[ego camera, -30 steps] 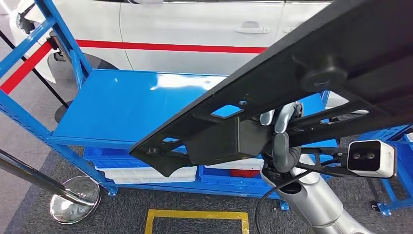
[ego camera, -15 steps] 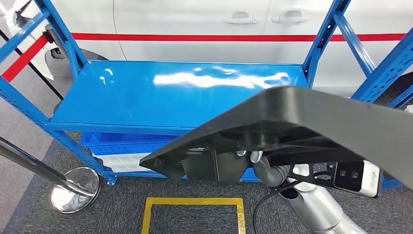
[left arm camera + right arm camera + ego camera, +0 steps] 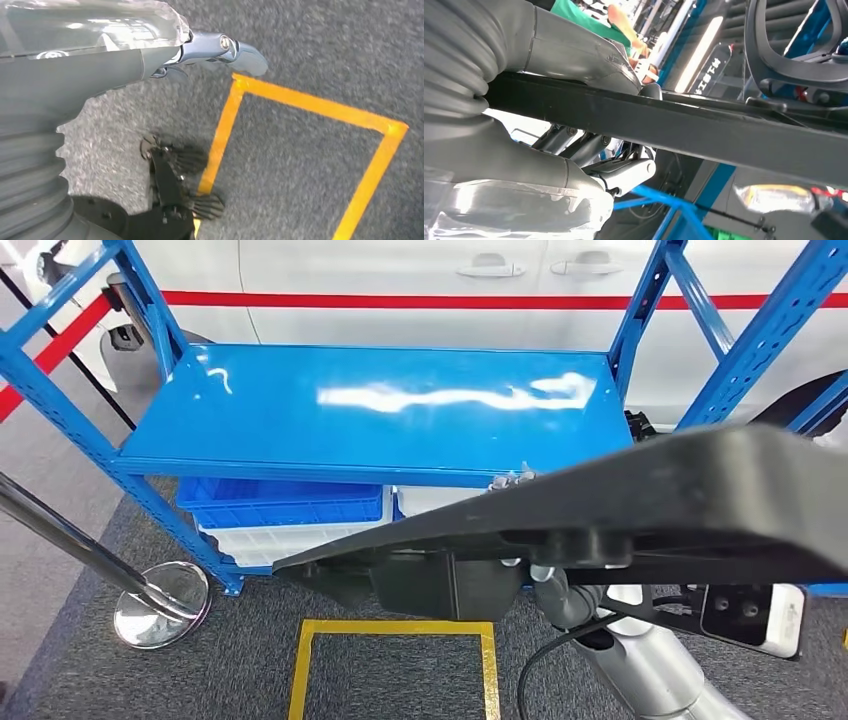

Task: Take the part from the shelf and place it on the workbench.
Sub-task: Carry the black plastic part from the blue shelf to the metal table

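Observation:
A large flat black part (image 3: 680, 490) with ribs and a boxy block underneath spans the right of the head view, nearly level, clear of the blue shelf (image 3: 380, 410). My right hand (image 3: 556, 598) grips it from beneath at the end of the silver arm. In the right wrist view the part's edge (image 3: 704, 130) runs across the picture, with my right hand (image 3: 524, 150) wrapped around it, thumb on one side and fingers on the other. My left hand (image 3: 215, 50) hangs over the grey carpet, fingers apart and holding nothing.
The blue shelf's top board is bare; blue and white bins (image 3: 280, 505) sit on the level below. A chrome stanchion base (image 3: 160, 605) stands at the left. A yellow tape square (image 3: 390, 660) marks the carpet. A white car (image 3: 400, 270) stands behind the shelf.
The black part has tipped from steeply slanted to nearly level and sits lower in the picture. The whole view has shifted, showing more of the shelf's right posts.

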